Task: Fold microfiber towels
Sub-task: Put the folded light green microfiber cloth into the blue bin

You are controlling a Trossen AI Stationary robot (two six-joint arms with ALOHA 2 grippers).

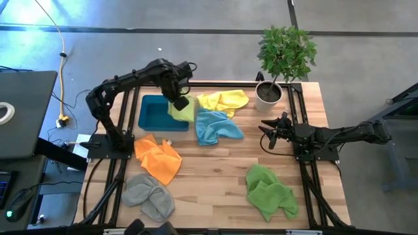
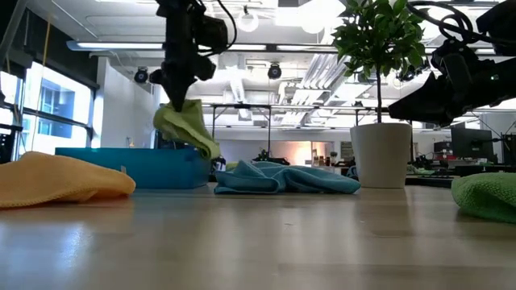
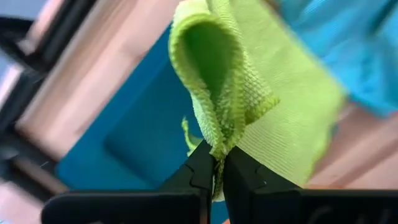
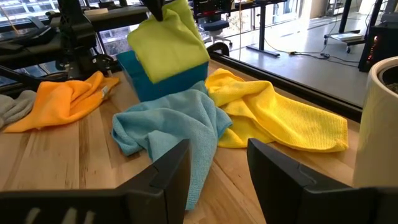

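L claw (image 3: 217, 163) pinched tight on a folded edge of the light green towel (image 3: 261, 93), cloth hanging in a loop just past the fingertips (image 3: 200, 169). Behind it: teal tray (image 3: 137, 143) on wood tabletop (image 3: 81, 74); light blue towel (image 3: 348, 43) beside the green one.

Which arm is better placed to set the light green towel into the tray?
Left. Its pincer is shut on the light green towel, hanging at the tray. The right pincer is open, empty, near the plant pot.
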